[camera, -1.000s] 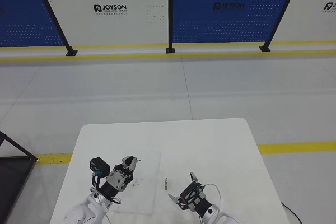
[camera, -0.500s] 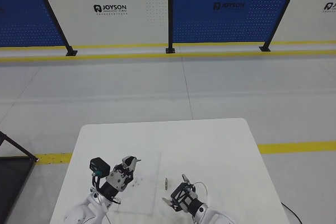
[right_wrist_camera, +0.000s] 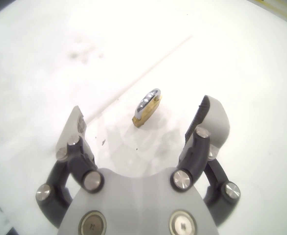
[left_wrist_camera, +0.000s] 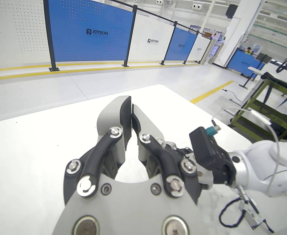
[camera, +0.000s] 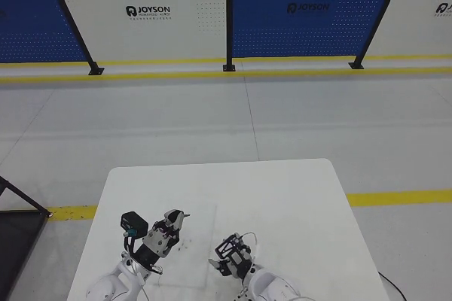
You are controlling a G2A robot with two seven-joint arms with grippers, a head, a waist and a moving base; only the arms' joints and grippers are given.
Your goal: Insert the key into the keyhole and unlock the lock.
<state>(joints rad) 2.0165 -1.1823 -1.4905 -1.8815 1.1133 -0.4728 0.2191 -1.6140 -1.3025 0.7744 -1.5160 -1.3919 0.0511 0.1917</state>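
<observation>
A small brass padlock (right_wrist_camera: 147, 113) with a silver shackle rests on the white table (camera: 286, 196). It sits just ahead of my right gripper (right_wrist_camera: 140, 105), between its open fingers without touching them. From above, that right gripper (camera: 226, 253) hangs low near the table's front edge and covers the padlock. My left gripper (camera: 175, 220) is held to its left, a short gap away. Its fingers (left_wrist_camera: 124, 113) are shut, and a thin sliver that looks like the key (camera: 187, 216) pokes out from the tips.
A faint seam line (right_wrist_camera: 158, 59) runs across the table past the padlock. A black rack (camera: 4, 199) stands off the table's left side. A green cart (left_wrist_camera: 268, 108) is beyond the table's right edge. The table's far half is bare.
My right gripper has slid left along the front of the table to the padlock, which it now covers from above. The left arm has stayed where it was.
</observation>
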